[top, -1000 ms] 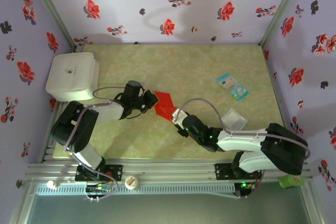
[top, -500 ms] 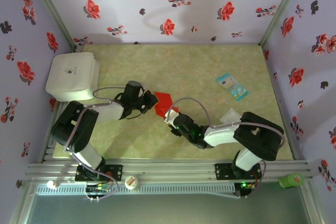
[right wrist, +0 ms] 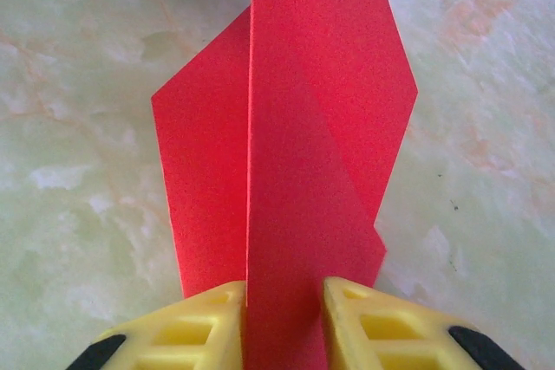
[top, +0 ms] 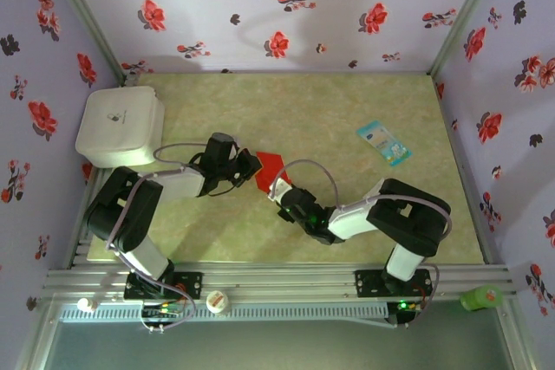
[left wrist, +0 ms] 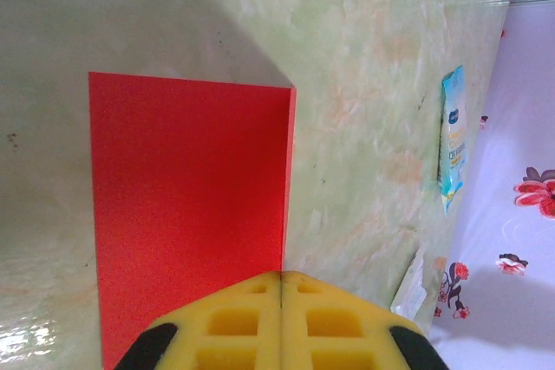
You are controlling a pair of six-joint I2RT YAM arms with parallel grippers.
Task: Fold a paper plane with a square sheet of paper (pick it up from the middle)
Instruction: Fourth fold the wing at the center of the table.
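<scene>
One red sheet of paper (top: 270, 166), partly folded, lies on the table (top: 329, 110). It is left of the light-blue-and-white packet (top: 382, 142) and closer to my bases than the packet is.

Fold: the right wrist view shows two layers. A long straight crease runs down the middle, and the upper layer juts to a corner on the packet's side. The left wrist view shows a flat red rectangle with one thin edge turned up.

My left gripper (left wrist: 282, 276) sits at the paper's edge on the side away from the packet. Its yellow fingers are pressed together with no gap. The turned-up edge runs straight into their seam, so I read it as pinching the paper there, though the contact itself is hidden.

My right gripper (right wrist: 284, 288) is at the paper's near edge, further from the packet than its own elbow. Its jaws stand partly apart, one finger on each side of the red layer between them. I cannot tell whether the pads touch it.

The packet lies flat, well apart from the paper and both grippers.
</scene>
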